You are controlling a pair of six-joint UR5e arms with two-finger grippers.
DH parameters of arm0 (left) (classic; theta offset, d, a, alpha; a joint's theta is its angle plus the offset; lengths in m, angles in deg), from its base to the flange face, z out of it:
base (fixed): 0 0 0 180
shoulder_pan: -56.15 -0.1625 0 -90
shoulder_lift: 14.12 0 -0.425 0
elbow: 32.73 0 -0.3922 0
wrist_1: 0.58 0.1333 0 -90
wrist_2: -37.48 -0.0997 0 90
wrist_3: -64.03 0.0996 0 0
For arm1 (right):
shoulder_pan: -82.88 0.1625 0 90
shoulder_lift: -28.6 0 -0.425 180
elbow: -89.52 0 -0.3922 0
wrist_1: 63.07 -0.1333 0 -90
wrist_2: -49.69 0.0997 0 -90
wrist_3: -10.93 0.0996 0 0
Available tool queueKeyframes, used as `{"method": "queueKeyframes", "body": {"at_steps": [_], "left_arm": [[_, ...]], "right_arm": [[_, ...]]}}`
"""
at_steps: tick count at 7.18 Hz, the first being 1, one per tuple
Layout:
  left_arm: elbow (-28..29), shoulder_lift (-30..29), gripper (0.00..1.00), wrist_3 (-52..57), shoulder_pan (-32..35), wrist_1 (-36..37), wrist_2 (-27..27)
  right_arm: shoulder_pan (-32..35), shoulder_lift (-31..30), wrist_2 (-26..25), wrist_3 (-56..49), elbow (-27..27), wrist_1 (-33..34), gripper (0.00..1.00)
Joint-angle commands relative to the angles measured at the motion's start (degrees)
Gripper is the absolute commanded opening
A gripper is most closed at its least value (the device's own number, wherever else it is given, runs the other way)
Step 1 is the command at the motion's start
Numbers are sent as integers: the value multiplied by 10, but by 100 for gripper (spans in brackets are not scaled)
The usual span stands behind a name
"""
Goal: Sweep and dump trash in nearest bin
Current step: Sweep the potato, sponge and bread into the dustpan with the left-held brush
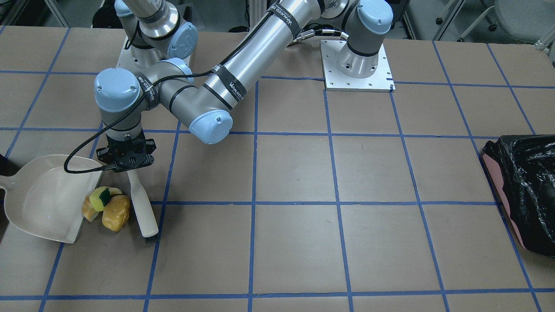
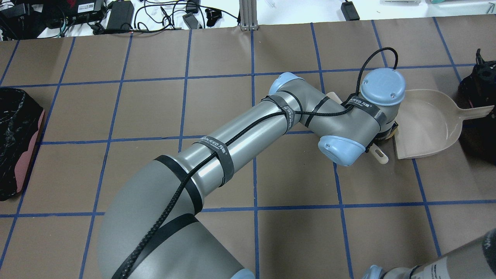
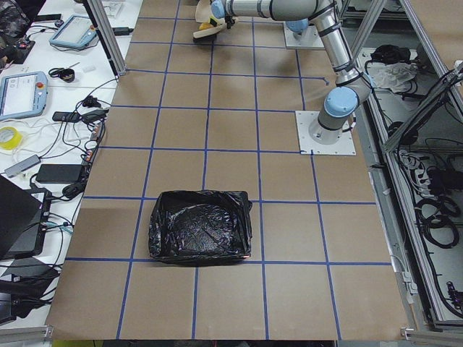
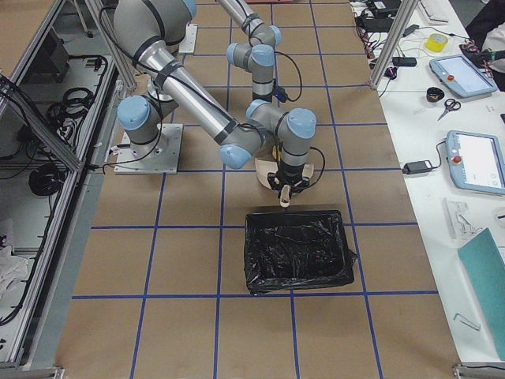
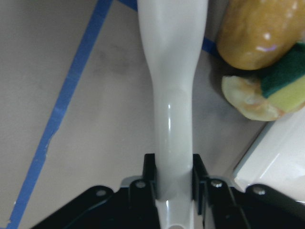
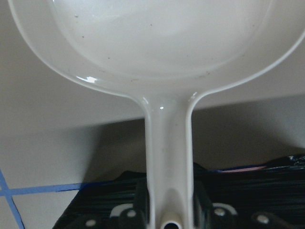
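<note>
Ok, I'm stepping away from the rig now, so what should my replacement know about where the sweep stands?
Left gripper: shut on the brush handle.
Right gripper: shut on the dustpan handle.
Croissant, sponge and bread roll sit bunched between brush and pan lip, not inside.
Done: gathered.
Left: sweep them in, dump into the bin near the pan.

Table [image 1: 295, 173]: brown paper covering, flat, marked into squares by blue tape lines [image 1: 253, 173]. One line passes just beside the left gripper [image 1: 130, 167]; another crosses beyond its fingertips. Operators' bench, past the table edge and well apart from that gripper: two teach pendants [image 4: 477, 162], scissors [image 4: 448, 109], yellow tape roll [image 4: 432, 41]. Loose cables and power adapters [image 2: 120, 15] lie there. Upright aluminium post [image 2: 246, 13] stands at the table edge.
</note>
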Motion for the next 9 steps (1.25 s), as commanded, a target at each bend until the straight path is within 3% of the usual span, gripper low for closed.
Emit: {"method": "queueKeyframes", "body": {"at_steps": [1,4,9], "left_arm": [[27,-24,0,40,7,0,0],[69,-54,0,129,18,9,-1],[109,-66,0,125,51,21,0]], "right_arm": [[4,1,1,-1,1,-1,0],[4,0,2,5,-2,-3,0],[13,-2,1,36,-3,-10,0]]}}
